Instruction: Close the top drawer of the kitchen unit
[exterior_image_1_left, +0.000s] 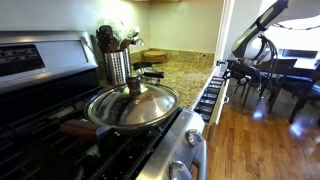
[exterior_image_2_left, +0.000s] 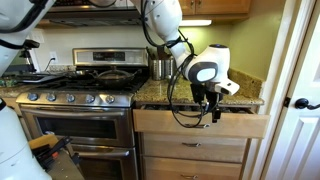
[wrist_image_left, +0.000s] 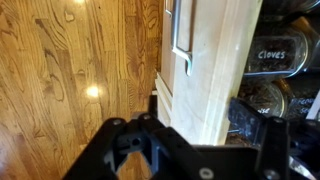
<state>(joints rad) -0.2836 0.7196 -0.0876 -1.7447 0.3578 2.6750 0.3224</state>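
The top drawer (exterior_image_2_left: 170, 122) of the kitchen unit (exterior_image_2_left: 245, 96) stands pulled out a little under the granite top. In an exterior view its rows of dark-lidded spice jars (exterior_image_1_left: 210, 97) show. My gripper (exterior_image_2_left: 210, 106) hangs over the drawer's front edge. In the wrist view my gripper (wrist_image_left: 197, 108) straddles the light-wood drawer front (wrist_image_left: 205, 60), one finger outside and one inside by the jars (wrist_image_left: 275, 55). The fingers are still closing on the panel. The metal handle (wrist_image_left: 183, 40) is on the outer face.
A stainless stove (exterior_image_2_left: 80, 100) stands beside the unit, with a lidded pan (exterior_image_1_left: 135, 105) on its grates. A utensil holder (exterior_image_1_left: 117, 65) sits on the granite (exterior_image_1_left: 185, 70). More drawers (exterior_image_2_left: 195, 150) lie below. A white door (exterior_image_2_left: 300, 110) and dining chairs (exterior_image_1_left: 290, 80) are near.
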